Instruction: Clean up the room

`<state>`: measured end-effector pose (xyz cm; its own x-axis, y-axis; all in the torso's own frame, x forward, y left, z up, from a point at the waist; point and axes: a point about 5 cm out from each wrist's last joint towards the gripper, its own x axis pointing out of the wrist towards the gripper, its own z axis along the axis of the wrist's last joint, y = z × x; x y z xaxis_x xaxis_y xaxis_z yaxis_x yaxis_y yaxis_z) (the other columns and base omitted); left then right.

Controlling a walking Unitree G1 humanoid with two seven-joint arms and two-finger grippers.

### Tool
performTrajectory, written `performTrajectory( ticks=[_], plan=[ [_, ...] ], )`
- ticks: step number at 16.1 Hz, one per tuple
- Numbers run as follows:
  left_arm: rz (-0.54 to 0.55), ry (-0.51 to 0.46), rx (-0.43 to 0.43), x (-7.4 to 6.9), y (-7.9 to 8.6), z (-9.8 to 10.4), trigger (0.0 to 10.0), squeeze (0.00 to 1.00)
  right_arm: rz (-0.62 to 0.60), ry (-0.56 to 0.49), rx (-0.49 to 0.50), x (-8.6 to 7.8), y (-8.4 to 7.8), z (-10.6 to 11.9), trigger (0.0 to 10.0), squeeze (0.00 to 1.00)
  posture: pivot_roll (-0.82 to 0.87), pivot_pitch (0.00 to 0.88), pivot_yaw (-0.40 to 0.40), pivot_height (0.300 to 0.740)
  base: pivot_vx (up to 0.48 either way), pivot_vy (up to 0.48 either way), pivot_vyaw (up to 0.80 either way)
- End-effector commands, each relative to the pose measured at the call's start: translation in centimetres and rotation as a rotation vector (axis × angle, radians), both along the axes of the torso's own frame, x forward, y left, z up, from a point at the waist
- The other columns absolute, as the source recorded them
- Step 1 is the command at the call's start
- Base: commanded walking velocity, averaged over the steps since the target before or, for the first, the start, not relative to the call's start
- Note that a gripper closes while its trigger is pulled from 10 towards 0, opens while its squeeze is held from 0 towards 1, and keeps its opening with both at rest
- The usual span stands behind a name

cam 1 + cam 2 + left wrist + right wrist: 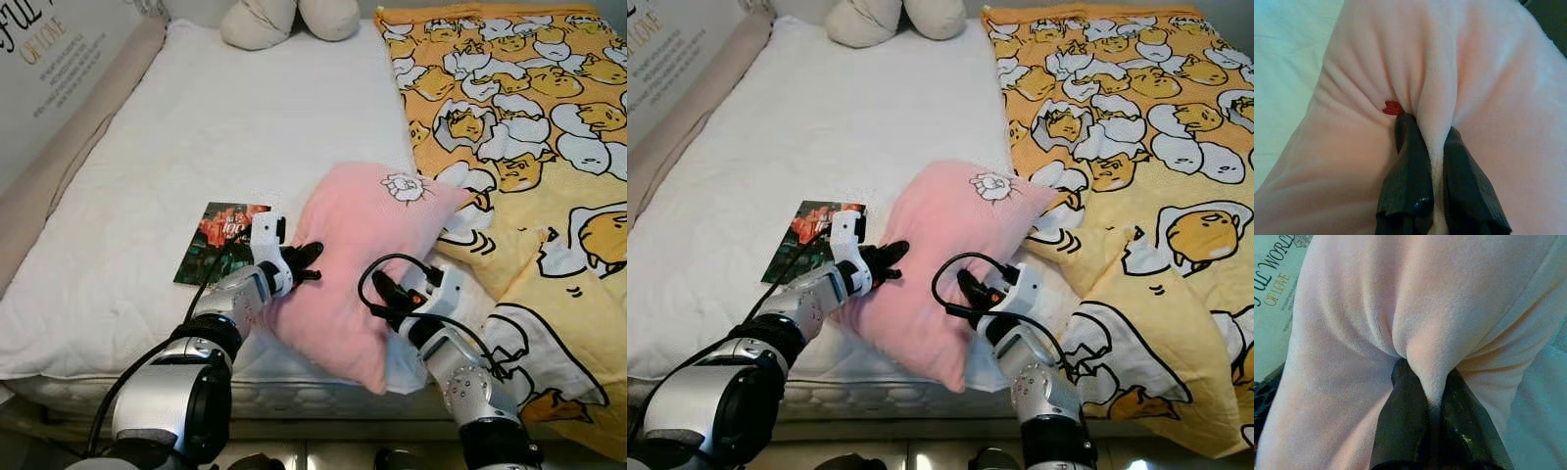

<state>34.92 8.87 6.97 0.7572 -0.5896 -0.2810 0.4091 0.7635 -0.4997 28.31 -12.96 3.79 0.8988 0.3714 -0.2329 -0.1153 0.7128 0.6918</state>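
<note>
The left gripper (1436, 139) was clamped on a raised fold of the soft pink fleece pillow (364, 257), its two black fingers (1409, 171) pinching the fabric between them on the pillow's left edge. A small red mark (1393, 107) sat on the fleece just beside the fingertip. The right gripper (1427, 382) was likewise closed on a pinch of the same pillow, gripping it from the right side near the lower corner, with the fabric bunched into a ridge between its fingers (1400, 416).

The pillow lay on the white quilted mattress (245, 127) close to the bed's near edge, tilted, with one corner overhanging the edge. A small embroidered white cartoon figure (405, 186) showed near its upper corner. Its right side touched the yellow blanket printed with egg-yolk cartoon characters (519, 117), which covered the right part of the bed and hung over the near edge.

Just beside the left gripper, a dark, red-and-green printed booklet (217, 240) lay flat on the mattress. At the head of the bed rested a cream plush cushion (284, 20). A beige padded bed rail (69, 147) ran along the left side.
</note>
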Motion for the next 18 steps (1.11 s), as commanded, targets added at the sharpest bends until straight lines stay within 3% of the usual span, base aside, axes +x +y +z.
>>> performTrajectory(
  ticks=[1,3,5,6,7,8,11,13,15,18],
  plan=[
    [-0.044,0.000,-0.009,-0.3,-1.0,-0.1,0.0,0.00,0.006,-0.066,-0.011,0.9,0.1,1.6,0.0,0.00,-0.21,0.000,0.108,0.740,0.000,0.000,0.00],
    [-0.041,-0.055,-0.015,0.4,-1.2,1.1,0.0,0.00,-0.011,-0.106,-0.046,1.6,-0.7,2.6,0.0,0.00,-0.20,0.000,0.109,0.740,0.000,0.000,0.00],
    [-0.003,-0.133,-0.009,1.4,-0.7,2.9,0.0,0.00,-0.030,-0.182,-0.143,2.7,-1.6,4.5,0.0,0.00,-0.18,0.000,0.102,0.740,0.000,0.000,0.00],
    [0.042,-0.229,0.011,2.3,-0.1,4.8,0.0,0.00,-0.053,-0.251,-0.226,3.7,-2.5,6.4,0.0,0.00,-0.17,0.000,0.094,0.740,0.000,0.000,0.00],
    [0.058,-0.251,0.013,2.5,0.0,5.2,0.0,0.00,-0.054,-0.269,-0.252,3.9,-2.7,6.9,0.0,0.00,-0.16,0.000,0.090,0.740,0.000,0.000,0.00],
    [0.100,-0.357,0.041,3.0,0.7,6.9,0.0,0.00,-0.069,-0.334,-0.284,4.4,-3.6,8.8,0.0,0.00,-0.15,0.000,0.084,0.740,0.000,0.000,0.00],
    [0.187,-0.440,0.019,3.4,1.9,9.2,0.0,0.00,-0.085,-0.394,-0.330,5.0,-5.0,10.5,0.0,0.00,-0.13,0.000,0.068,0.740,0.000,0.000,0.00],
    [0.239,-0.487,0.034,3.5,3.0,10.3,0.0,0.00,-0.107,-0.388,-0.328,5.2,-5.5,10.4,0.0,0.00,-0.11,0.000,0.057,0.740,0.000,0.000,0.00],
    [0.275,-0.505,0.061,3.4,3.5,10.4,0.0,0.00,-0.091,-0.377,-0.340,5.3,-5.0,9.8,0.0,0.00,-0.10,0.000,0.054,0.740,0.000,0.000,0.36],
    [0.300,-0.503,0.086,3.1,3.4,10.0,0.0,0.00,-0.073,-0.367,-0.348,5.3,-4.4,9.3,0.0,0.00,-0.10,0.000,0.052,0.740,0.000,0.000,0.61]
  ],
)
